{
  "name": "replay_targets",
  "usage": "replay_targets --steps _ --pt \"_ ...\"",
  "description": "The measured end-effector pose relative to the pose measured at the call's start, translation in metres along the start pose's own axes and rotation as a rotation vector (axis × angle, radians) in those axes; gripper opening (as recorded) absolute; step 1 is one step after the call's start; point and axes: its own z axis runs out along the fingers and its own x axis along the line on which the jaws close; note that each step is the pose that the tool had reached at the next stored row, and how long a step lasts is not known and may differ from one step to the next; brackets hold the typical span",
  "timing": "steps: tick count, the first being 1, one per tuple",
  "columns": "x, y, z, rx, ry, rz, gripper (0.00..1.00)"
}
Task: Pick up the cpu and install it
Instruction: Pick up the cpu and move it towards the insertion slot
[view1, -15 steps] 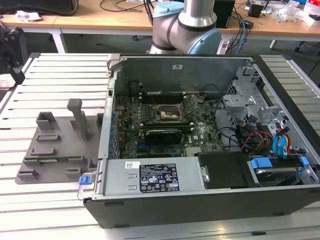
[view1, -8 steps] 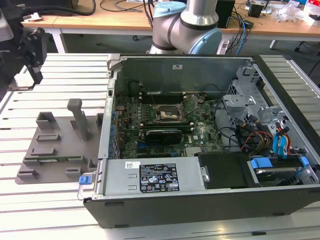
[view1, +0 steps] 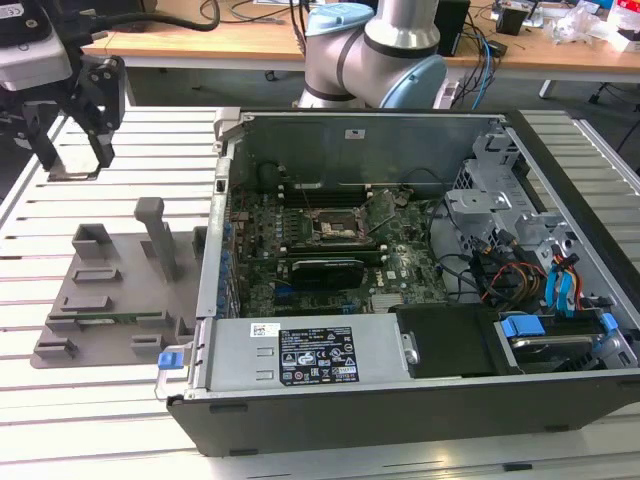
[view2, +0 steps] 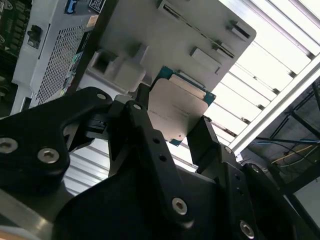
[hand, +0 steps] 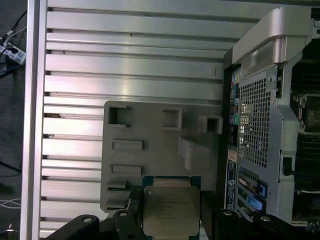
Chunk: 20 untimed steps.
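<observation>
Gripper (view2: 175, 125): fingers (view2: 144, 117) are closed on the cpu (view2: 177, 102), pinching two opposite edges. The chip sits flat between them, metal top toward the wrist. The edge grip likely spares its underside. It hangs over the grey fixture plate (hand: 150, 130) on the worktop (hand: 125, 50), well apart from the socket (view1: 338, 228) inside the case (view1: 300, 350).

Cpu (hand: 171, 209), flat square chip, pale silver-grey metal lid with a thin teal-green rim, was gripped at two opposite edges by the tool (view2: 175, 114), held up off the grey fixture plate (hand: 150, 130), lid facing both wrist views.
</observation>
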Motion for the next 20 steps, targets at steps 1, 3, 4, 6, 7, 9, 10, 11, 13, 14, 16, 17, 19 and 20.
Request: replay_targets --steps 1,3,4,6,7,9,10,11,13,14,16,17,19,20 --pt "-0.0059 -0.0001 0.0003 0.0001 -0.0001 0.0 0.55" --pt "-0.0155 -0.0004 0.0006 0.0002 0.0 0.0 0.55" --pt "-0.0204 -0.0005 0.0008 0.0002 0.0 0.0 0.55" --pt "-0.033 -0.0007 0.0013 0.0006 0.0 0.0 0.55" --pt "-0.0395 -0.0008 0.0015 0.0008 0.0001 0.0 0.55" --pt "-0.0471 -0.0008 0.0018 0.001 0.0 0.0 0.55" --pt "-0.0511 -0.0007 0.002 0.0011 0.0 0.0 0.55" --pt "-0.0556 -0.0006 0.0022 0.0012 -0.0001 0.0 0.55" --pt "-0.0612 -0.0005 0.0024 0.0015 0.0001 0.0 0.55" --pt "-0.0647 -0.0003 0.0025 0.0016 0.0001 0.0 0.55" --pt "-0.0769 0.0003 0.003 0.0022 0.0 0.0 0.55" --pt "-0.0827 0.0008 0.0032 0.0026 0.0002 0.0 0.55" --pt "-0.0901 0.0013 0.0037 0.0031 0.0 0.0 0.55" --pt "-0.0941 0.0017 0.0039 0.0036 0.0001 0.0 0.55"
